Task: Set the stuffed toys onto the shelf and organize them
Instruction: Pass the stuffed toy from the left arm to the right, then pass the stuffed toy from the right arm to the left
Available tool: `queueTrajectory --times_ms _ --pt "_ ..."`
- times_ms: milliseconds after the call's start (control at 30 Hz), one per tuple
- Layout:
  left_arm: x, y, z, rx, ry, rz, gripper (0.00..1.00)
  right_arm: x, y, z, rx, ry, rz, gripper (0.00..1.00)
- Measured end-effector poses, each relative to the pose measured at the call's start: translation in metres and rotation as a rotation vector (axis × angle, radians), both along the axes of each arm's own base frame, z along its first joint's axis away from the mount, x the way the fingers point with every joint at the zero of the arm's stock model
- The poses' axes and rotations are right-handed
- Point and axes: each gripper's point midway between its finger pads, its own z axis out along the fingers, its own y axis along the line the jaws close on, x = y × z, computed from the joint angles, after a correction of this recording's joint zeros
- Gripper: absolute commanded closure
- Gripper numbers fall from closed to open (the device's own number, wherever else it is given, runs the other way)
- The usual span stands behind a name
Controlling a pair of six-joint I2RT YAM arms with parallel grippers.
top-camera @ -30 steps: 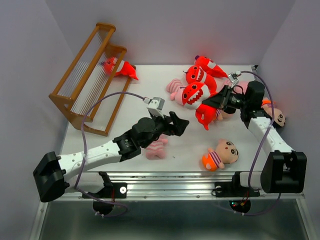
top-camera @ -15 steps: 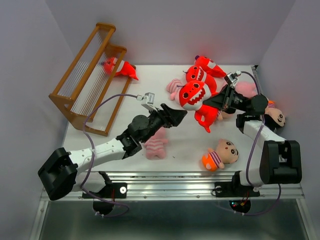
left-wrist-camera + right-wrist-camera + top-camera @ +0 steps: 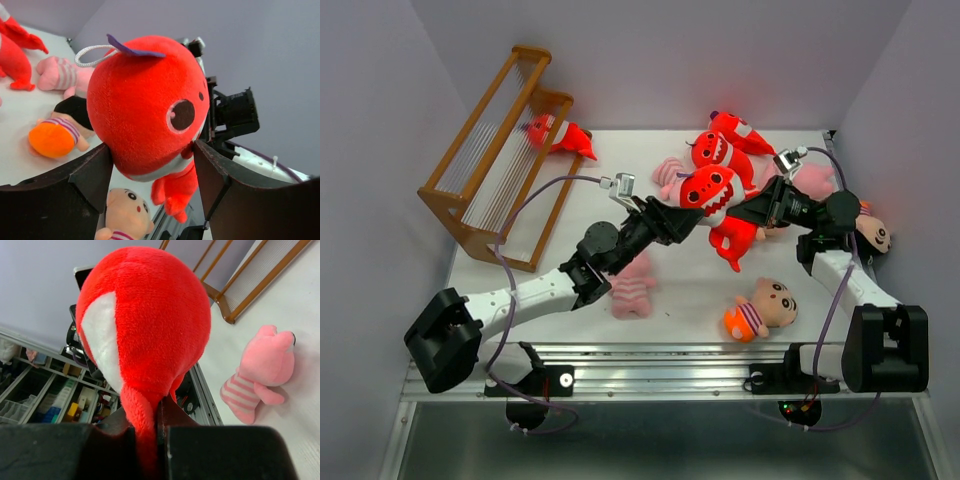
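- Tan-headed near boy doll (image 3: 761, 310) lies closest to the arm bases, on the right half of the white table (image 3: 690, 285).
- Level with it, the near pink pig (image 3: 632, 290) lies flat, tucked against the left arm's forearm.
- At mid-table the held red monster (image 3: 712, 192) is up off the surface, between the two arms.
- The right gripper (image 3: 150, 427) is pinched tight on a thin red limb at the side of that toy.
- The left gripper (image 3: 152, 147) stands wide, one finger on each side of the monster's round head. Both are close against the plush, but whether they press in cannot be told.
- Just behind lie a second red monster (image 3: 712, 150) and a third red monster (image 3: 735, 130), with the middle pink pig (image 3: 670, 178) at their left.
- Behind the right arm are the right pink pig (image 3: 812, 178) and the far boy doll (image 3: 872, 233), near the table's right edge.
- Far left, the wooden shelf (image 3: 500, 150) stands at a slant along the wall, well apart from the held toy.
- The fourth red monster (image 3: 560, 133) lies just beside its far end.
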Motion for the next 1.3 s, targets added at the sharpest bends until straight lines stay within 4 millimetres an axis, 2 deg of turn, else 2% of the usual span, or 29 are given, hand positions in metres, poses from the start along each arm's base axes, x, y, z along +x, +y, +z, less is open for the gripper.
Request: queueTrajectory --times_ms 67,233,267,300,333,367,400,433,467,500,533,633,700,733,833,967,1033,1167,1300 --pt "-0.001 -0.002 0.008 -0.019 -0.016 -0.008 0.32 0.001 0.0 -0.004 -0.005 0.012 -0.001 0.99" --pt "0.002 -0.003 0.008 -0.021 -0.024 -0.013 0.5 0.002 0.002 -0.01 -0.02 0.018 -0.001 0.99" --pt "0.003 -0.004 0.007 -0.017 -0.024 -0.012 0.57 0.002 0.002 -0.012 -0.024 0.021 -0.001 0.99" --pt "0.004 -0.005 0.006 -0.014 -0.024 -0.012 0.72 0.002 0.003 -0.013 -0.029 0.025 0.001 0.99" --pt "0.005 -0.005 0.006 -0.012 -0.028 -0.01 0.78 0.002 0.003 -0.015 -0.033 0.028 0.001 0.99" --pt "0.006 -0.006 0.008 -0.009 -0.036 -0.009 0.96 0.002 0.004 -0.017 -0.038 0.029 0.002 0.99" --pt "0.007 -0.007 0.01 -0.011 -0.039 -0.009 1.0 0.002 0.004 -0.018 -0.039 0.035 0.0 0.99" --pt "0.008 -0.009 0.012 -0.008 -0.046 -0.01 1.0 0.003 0.004 -0.019 -0.041 0.036 -0.002 0.94" --pt "0.009 -0.01 0.014 -0.003 -0.049 -0.01 1.0 0.004 0.004 -0.02 -0.044 0.036 -0.006 0.83" --pt "0.01 -0.011 0.015 0.003 -0.052 -0.011 1.0 0.005 0.004 -0.021 -0.045 0.037 -0.013 0.55" --pt "0.011 -0.012 0.015 0.01 -0.053 -0.01 1.0 0.006 0.004 -0.021 -0.047 0.039 -0.013 0.5" --pt "0.018 -0.009 0.013 0.029 -0.032 0.025 1.0 0.007 0.004 -0.023 -0.072 0.017 -0.006 0.24" --pt "0.023 -0.003 0.01 0.037 -0.004 0.053 1.0 0.01 0.004 -0.019 -0.1 -0.027 0.006 0.19" --pt "0.026 0.002 0.008 0.042 0.018 0.074 1.0 0.011 0.004 -0.017 -0.107 -0.044 0.006 0.13" --pt "0.035 0.026 0.007 0.042 0.1 0.164 1.0 0.023 0.001 -0.007 -0.155 -0.14 -0.008 0.06" --pt "0.051 0.063 0.006 0.038 0.178 0.299 1.0 0.047 -0.009 -0.001 -0.262 -0.242 -0.092 0.06" --pt "0.058 0.075 0.0 0.047 0.222 0.362 1.0 0.055 -0.013 -0.001 -0.318 -0.303 -0.127 0.06" --pt "0.07 0.081 -0.01 0.101 0.302 0.437 1.0 0.054 -0.016 -0.018 -0.422 -0.386 -0.153 0.06" --pt "0.083 0.071 -0.003 0.145 0.322 0.455 1.0 0.042 -0.001 -0.031 -0.536 -0.534 -0.136 0.07"
